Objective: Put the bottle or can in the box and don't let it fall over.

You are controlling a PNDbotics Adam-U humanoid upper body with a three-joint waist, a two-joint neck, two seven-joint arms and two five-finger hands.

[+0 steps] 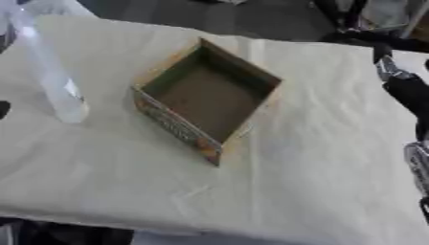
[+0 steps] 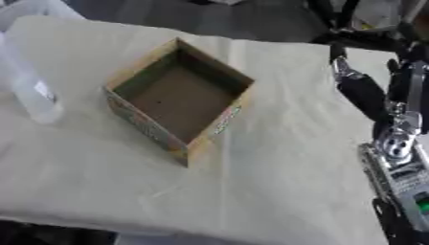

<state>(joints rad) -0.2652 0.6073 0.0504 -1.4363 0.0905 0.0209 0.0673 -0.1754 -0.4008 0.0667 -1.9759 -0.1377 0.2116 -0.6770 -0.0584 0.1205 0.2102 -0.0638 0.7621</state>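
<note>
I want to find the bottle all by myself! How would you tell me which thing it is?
Look at the table with the pale cloth. In its middle sits an open cardboard box. To the left of the box, apart from it, stands the clear plastic bottle: tall, thin and see-through, the only upright thing there.

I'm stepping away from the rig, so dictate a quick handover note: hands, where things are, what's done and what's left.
Left hand: only a dark fingertip in view, at the left edge.
Right hand: raised at the right edge of the table, away from both things, holding nothing; I cannot tell how its fingers are set.
Bottle: clear, upright on the cloth at the left, beside the box and apart from it.
Box: open and empty, mid-table, turned corner-on to the robot.
Done: nothing yet; the bottle is not in the box.
Left: grasp the bottle, lift it over the box wall, set it down upright inside, and release without tipping it.
</note>
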